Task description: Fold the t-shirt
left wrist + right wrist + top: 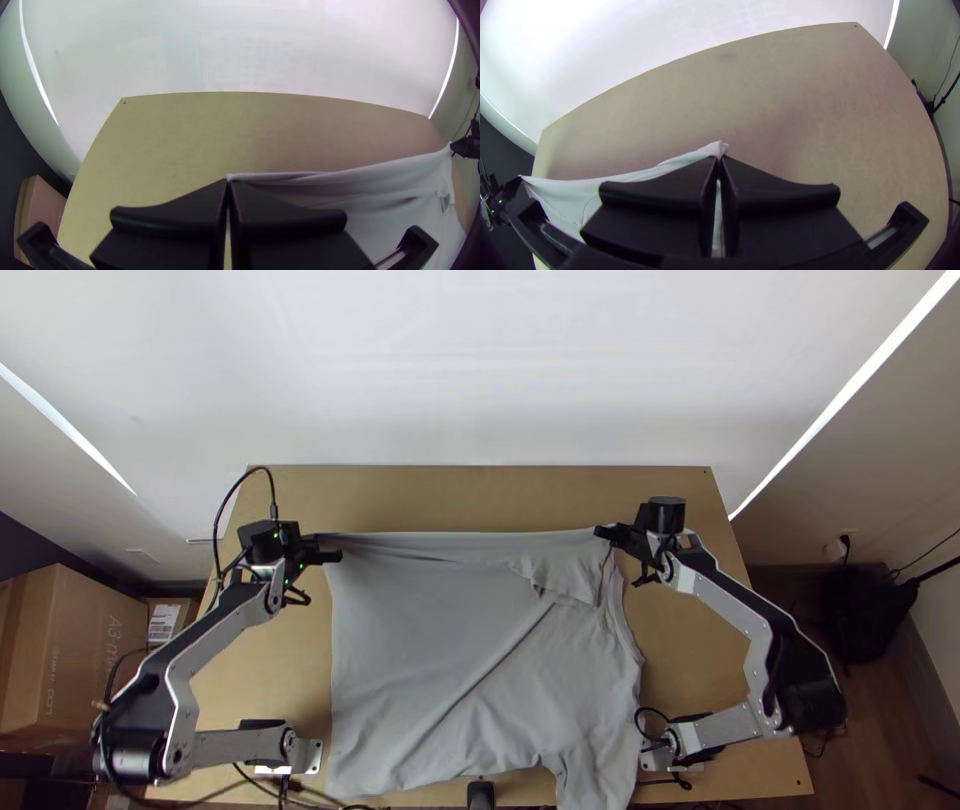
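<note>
Light-brown flat wooden bench (480, 498): matt, fairly smooth, faintly mottled. Pale grey t-shirt (420, 640): soft matt cloth, thin knit look, wrinkled surface. Black wide-fingered left tool (340, 556) and black wide-fingered right tool (598, 532): plastic look, smooth, mostly matt. Silver-grey long arm links (222, 632): metal look, smooth, satin. Black rounded arm joints (137, 754): plastic or coated metal, can't tell which, slight gloss. Brown rectangular box (90, 655): matt cardboard. White rectangular label (163, 622): paper look. Broad white wall (480, 370): smooth, soft sheen.
</note>
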